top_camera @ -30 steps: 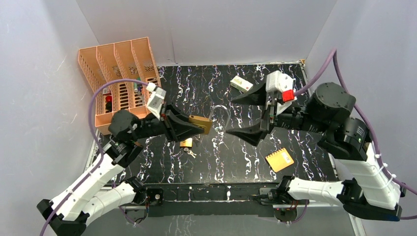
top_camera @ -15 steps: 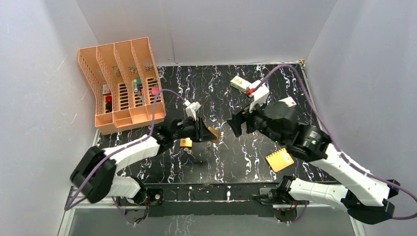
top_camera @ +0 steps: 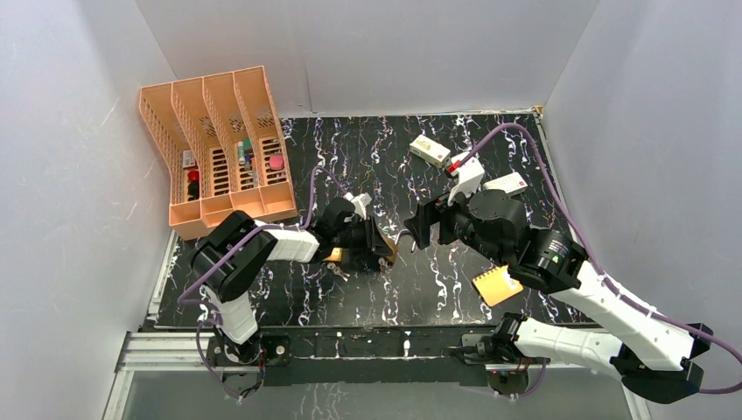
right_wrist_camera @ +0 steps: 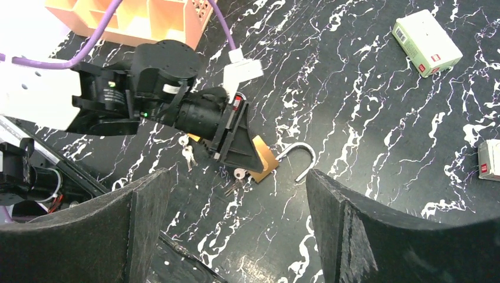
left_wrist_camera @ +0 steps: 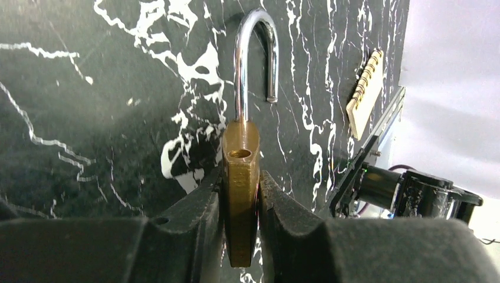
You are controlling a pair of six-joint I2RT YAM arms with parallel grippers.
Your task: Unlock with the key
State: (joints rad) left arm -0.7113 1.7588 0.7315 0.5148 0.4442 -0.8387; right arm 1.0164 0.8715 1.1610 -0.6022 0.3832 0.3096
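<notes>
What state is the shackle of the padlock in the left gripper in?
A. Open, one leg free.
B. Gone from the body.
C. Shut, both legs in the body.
A: the left wrist view shows the padlock in the left gripper, its shackle with one leg ending clear of the body.

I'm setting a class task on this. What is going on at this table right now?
The left gripper has its fingers shut on the body of a brass padlock, held low over the black marbled table. The padlock's shackle stands open, its free end out of the body. The right gripper hovers above with its fingers wide apart, holding nothing. The key hangs from the padlock in the left gripper.
</notes>
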